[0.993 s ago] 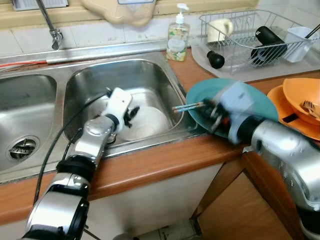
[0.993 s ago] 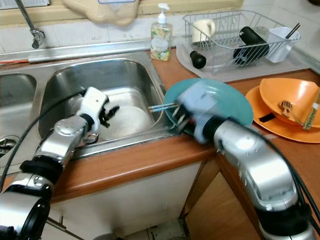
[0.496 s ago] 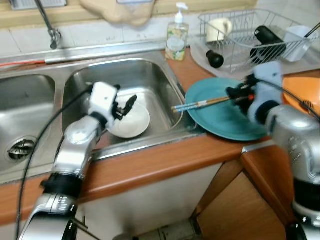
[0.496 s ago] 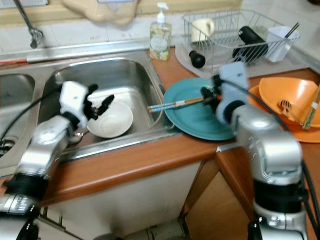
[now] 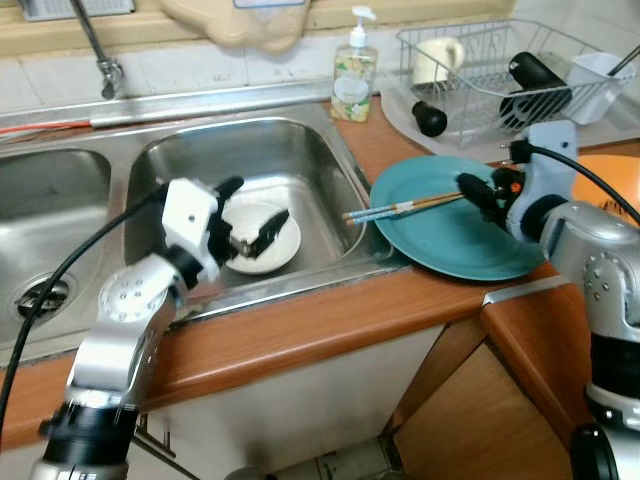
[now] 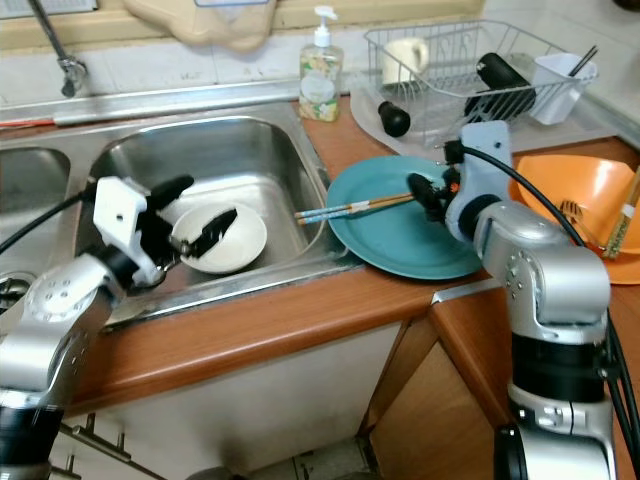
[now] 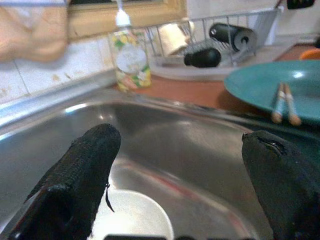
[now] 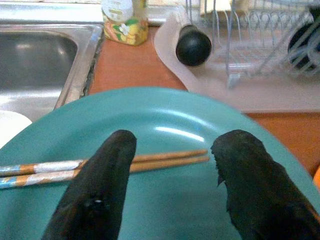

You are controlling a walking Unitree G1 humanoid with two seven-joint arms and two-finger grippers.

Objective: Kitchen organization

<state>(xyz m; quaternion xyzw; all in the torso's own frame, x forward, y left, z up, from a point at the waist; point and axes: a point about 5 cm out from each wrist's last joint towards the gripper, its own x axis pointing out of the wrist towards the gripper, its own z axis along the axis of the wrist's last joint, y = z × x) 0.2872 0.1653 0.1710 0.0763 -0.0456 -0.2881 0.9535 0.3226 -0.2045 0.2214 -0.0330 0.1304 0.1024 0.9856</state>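
Observation:
A white bowl (image 5: 262,243) lies in the right sink basin (image 5: 290,150). My left gripper (image 5: 245,215) hovers open just above its near rim, and the left wrist view shows the bowl (image 7: 135,220) below the spread fingers (image 7: 85,170). A teal plate (image 5: 450,235) sits on the wooden counter by the sink. A pair of chopsticks (image 5: 400,208) rests on it, thick ends sticking out over the basin. My right gripper (image 5: 470,188) is open at the chopsticks' thin end; in the right wrist view the chopsticks (image 8: 150,161) run between the two fingers (image 8: 100,195).
Behind the plate is a wire dish rack (image 5: 500,70) with a mug, a black bottle and a white holder. A soap bottle (image 5: 355,75) stands by the sink corner. An orange bowl (image 6: 580,200) with a fork sits on an orange plate (image 6: 560,255) at the right.
My right gripper swung from the plate's sink side to the chopsticks' far end and stayed there. My left gripper drew back and up from the bowl, fingers spread wider.

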